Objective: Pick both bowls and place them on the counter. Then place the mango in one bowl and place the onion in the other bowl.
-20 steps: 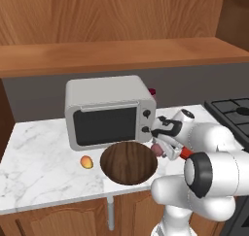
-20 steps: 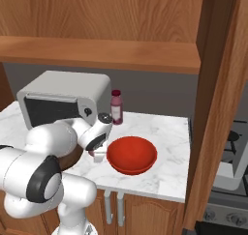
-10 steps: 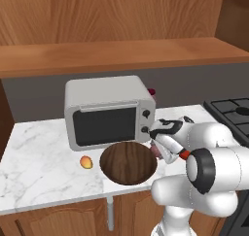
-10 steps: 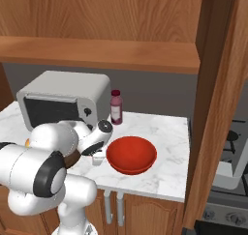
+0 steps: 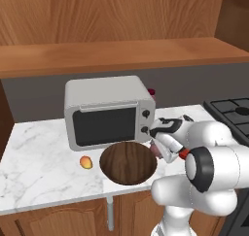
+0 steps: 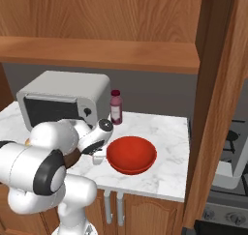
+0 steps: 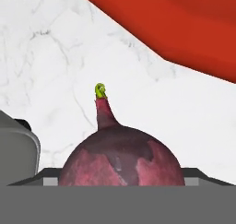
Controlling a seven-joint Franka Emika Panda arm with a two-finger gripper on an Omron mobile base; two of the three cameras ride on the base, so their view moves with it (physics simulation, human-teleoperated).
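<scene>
Both bowls already sit on the marble surface (image 5: 39,167), which is why the work now turns to the fruit: the wooden bowl (image 5: 128,162) rests at the front edge just before the microwave (image 5: 108,111), and the red bowl (image 6: 131,154) lies to its right with bare marble between them. The hand (image 6: 98,156) has been brought low into that gap, between the two bowls, because the onion (image 7: 120,156) lies there on the marble; in the hand view it sits close under the camera, its green-tipped stalk pointing up and the red bowl's rim just beyond it. Its jaws look wide, set either side of the onion, though whether they touch its skin I cannot tell (the fingertips are cut off at the bottom of that view). I judge the step in hand to be the grasp of the onion, with nothing lifted yet. The mango (image 5: 85,162) lies apart on the marble, just left of the wooden bowl, so it would most naturally go into that one and leave the red bowl, the nearer to the onion, for the onion. A small bottle (image 6: 116,107) stands behind by the microwave's corner, well clear of the reach, so it should not hinder a lift.
</scene>
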